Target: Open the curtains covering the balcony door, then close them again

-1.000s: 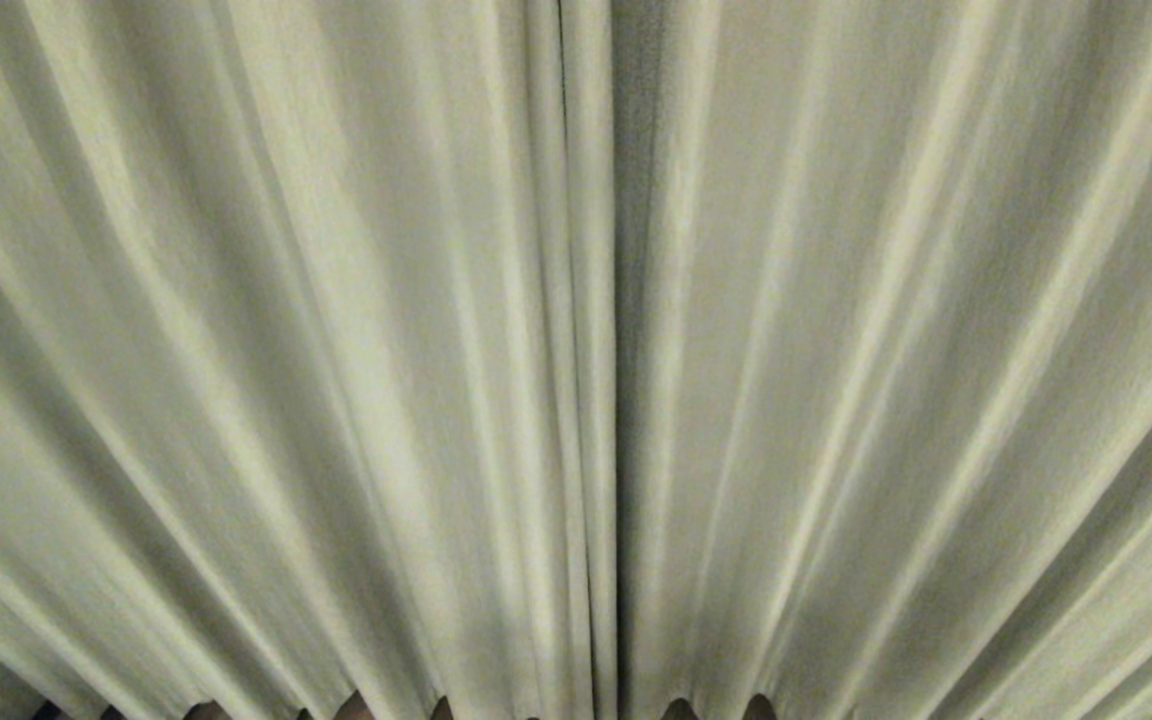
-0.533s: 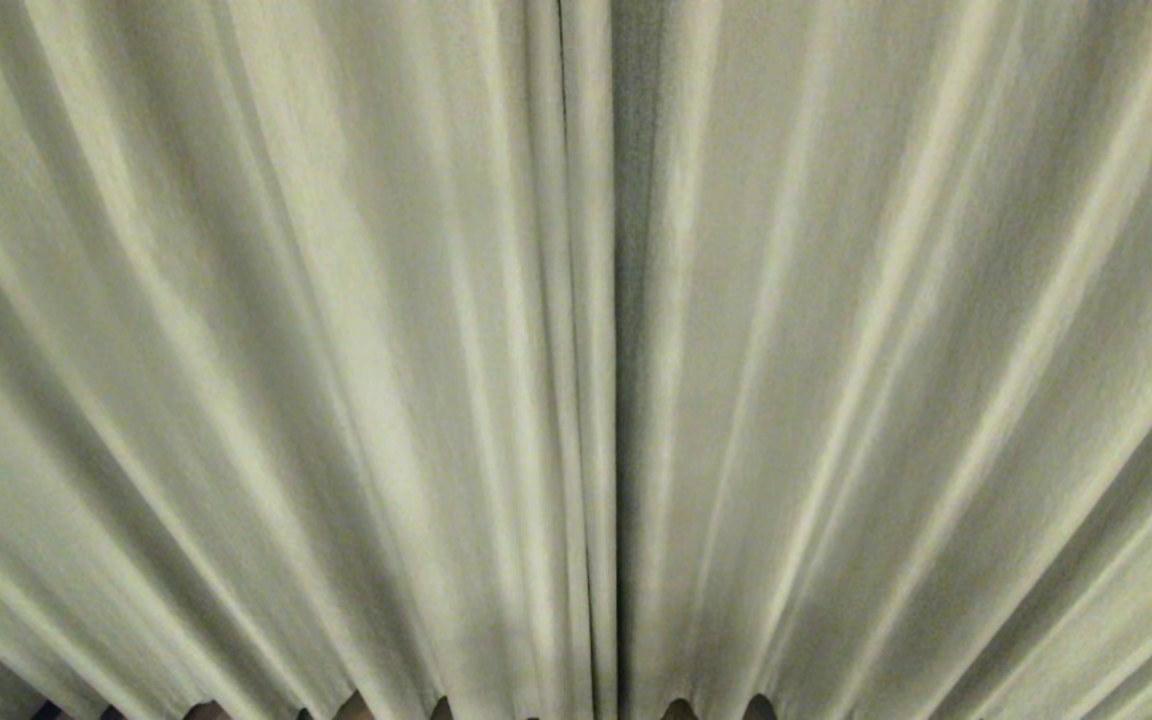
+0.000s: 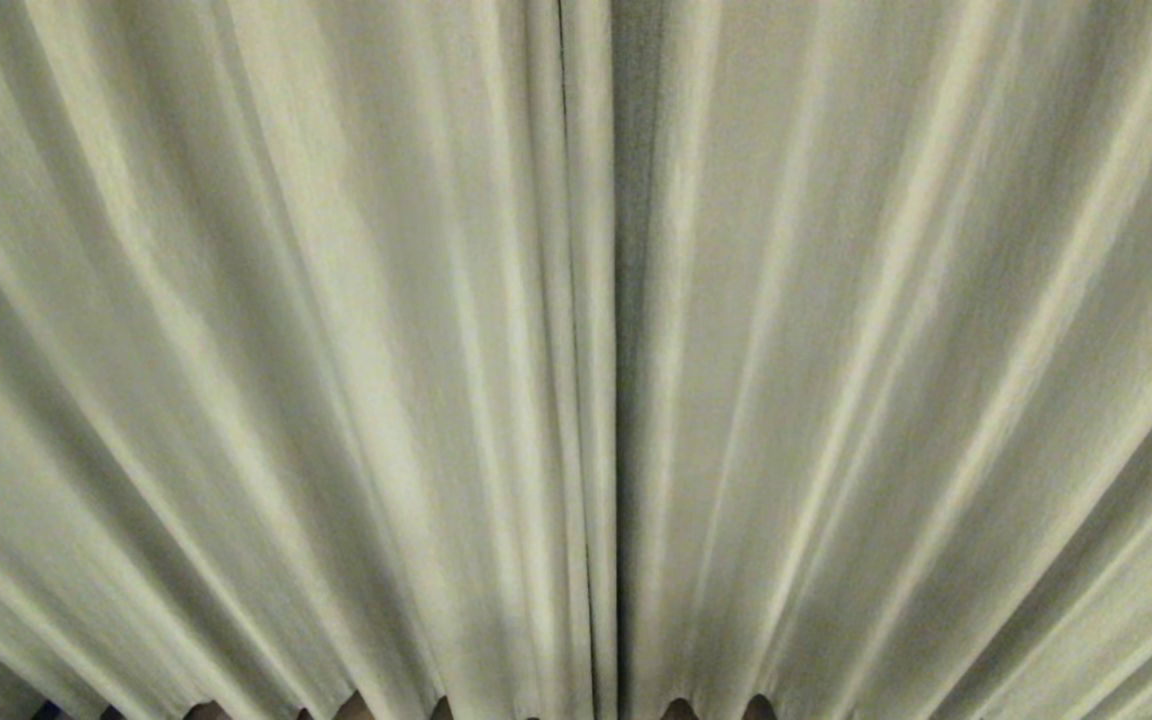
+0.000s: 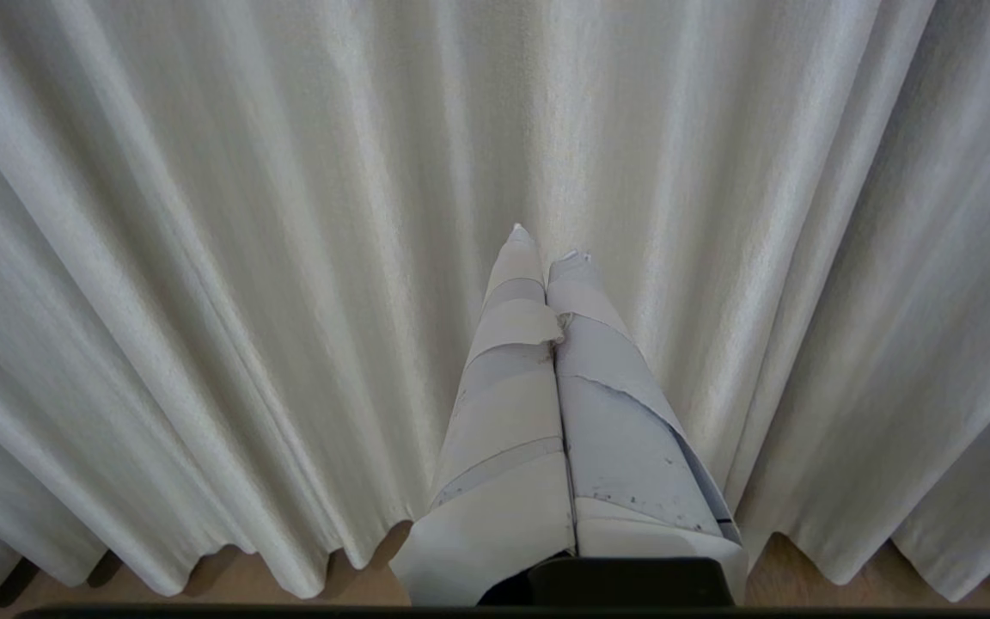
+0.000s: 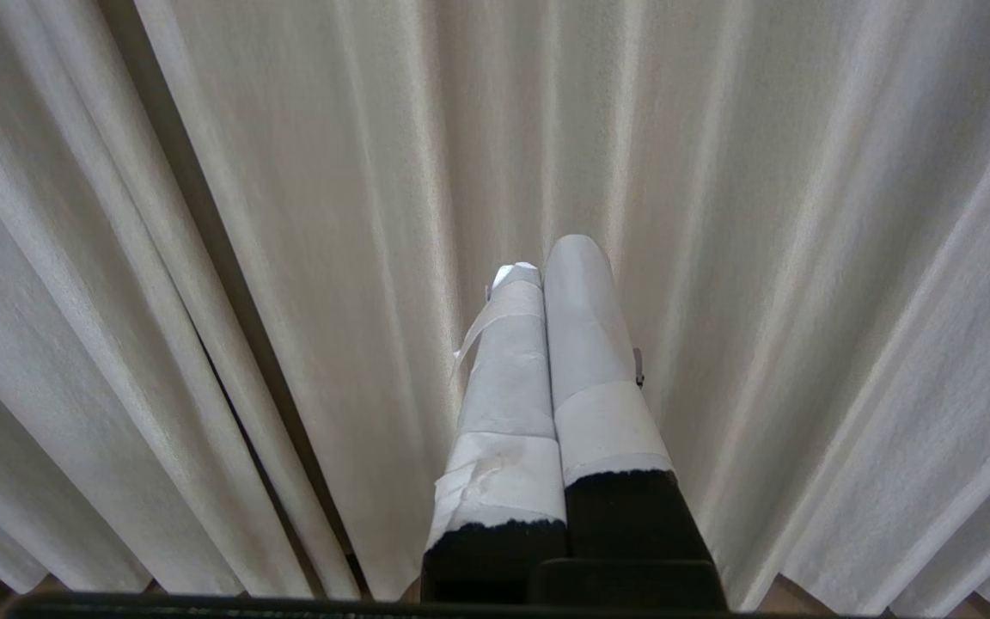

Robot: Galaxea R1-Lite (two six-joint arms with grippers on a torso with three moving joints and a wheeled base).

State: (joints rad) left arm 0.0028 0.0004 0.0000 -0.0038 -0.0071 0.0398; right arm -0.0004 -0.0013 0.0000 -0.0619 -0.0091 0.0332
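The curtains (image 3: 336,350) hang drawn together and fill the head view, pale cream with long vertical pleats; their two inner edges meet at a dark seam (image 3: 616,400) near the middle. Neither arm shows in the head view. In the left wrist view my left gripper (image 4: 545,245), wrapped in white tape, points at the pleated curtains (image 4: 203,258) with its fingers pressed together and nothing between them. In the right wrist view my right gripper (image 5: 546,258), also taped, is shut and empty in front of the curtains (image 5: 804,258), with the dark seam (image 5: 229,344) off to one side. The balcony door is hidden.
A strip of wooden floor (image 4: 813,585) shows under the curtain hem in the left wrist view, and small dark gaps (image 3: 678,710) show along the hem in the head view.
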